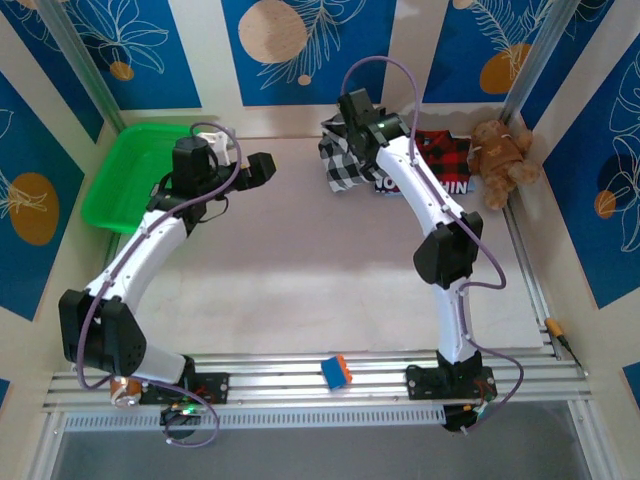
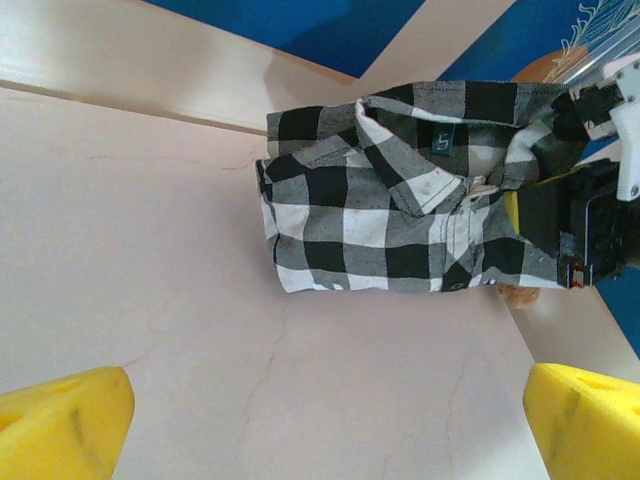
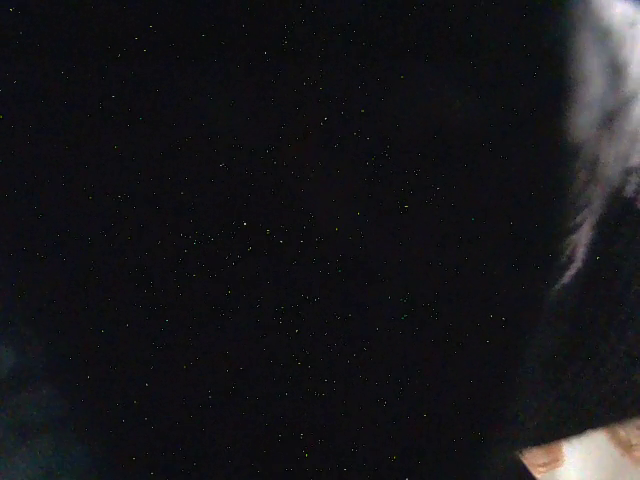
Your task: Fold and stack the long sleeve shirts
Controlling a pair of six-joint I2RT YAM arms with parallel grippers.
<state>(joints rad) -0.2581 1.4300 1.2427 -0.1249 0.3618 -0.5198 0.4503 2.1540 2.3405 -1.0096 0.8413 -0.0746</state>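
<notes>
Left arm [image 1: 140, 250] and right arm [image 1: 425, 195] reach across a pale table [image 1: 300, 270]. The black-and-white checked shirt [image 2: 400, 220] is folded near the mid far edge, with the red-and-black plaid shirt [image 1: 440, 155] beside it toward the far right corner. The left gripper [image 2: 325, 420] hovers nearby, fingers wide apart. The right gripper [image 1: 348, 130] presses into the checked shirt; its grip cannot be told.
</notes>
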